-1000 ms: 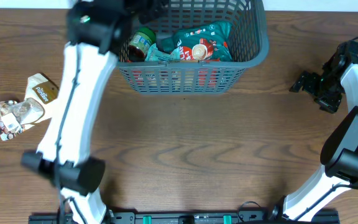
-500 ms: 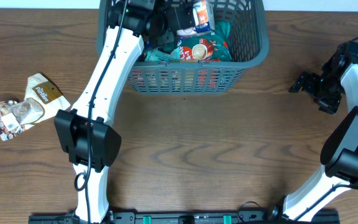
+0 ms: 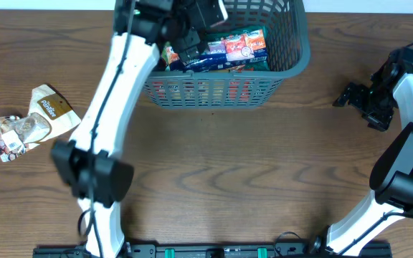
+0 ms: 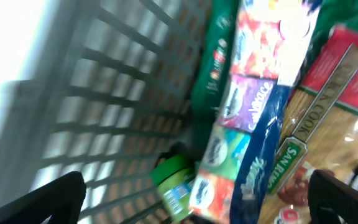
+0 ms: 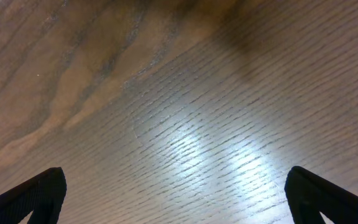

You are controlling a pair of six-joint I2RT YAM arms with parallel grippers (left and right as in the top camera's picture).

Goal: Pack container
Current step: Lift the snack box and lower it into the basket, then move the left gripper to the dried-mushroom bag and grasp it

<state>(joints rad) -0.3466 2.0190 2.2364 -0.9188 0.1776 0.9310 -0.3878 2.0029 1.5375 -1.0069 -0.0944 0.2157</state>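
Your left fingers (image 4: 55, 199) are spread wide and empty, hanging over the packed packets (image 4: 247, 124) inside the container (image 3: 292, 61), at the far middle of the surface (image 3: 228, 165). The brown packet (image 3: 50, 106) and the pale packet (image 3: 16, 132) touching it lie well left of the container. The brown one's long axis runs far-left to near-right. Your right fingers (image 5: 33, 196), also apart and empty, sit at the right edge, so the left arm is nearer.

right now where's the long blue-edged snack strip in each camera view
Overhead: the snack strip lies across the inside of the basket, top centre.
Left wrist: it runs diagonally down the middle.
Right wrist: not in it, only table.
Shared landmark: the basket's slotted wall, overhead and left wrist.
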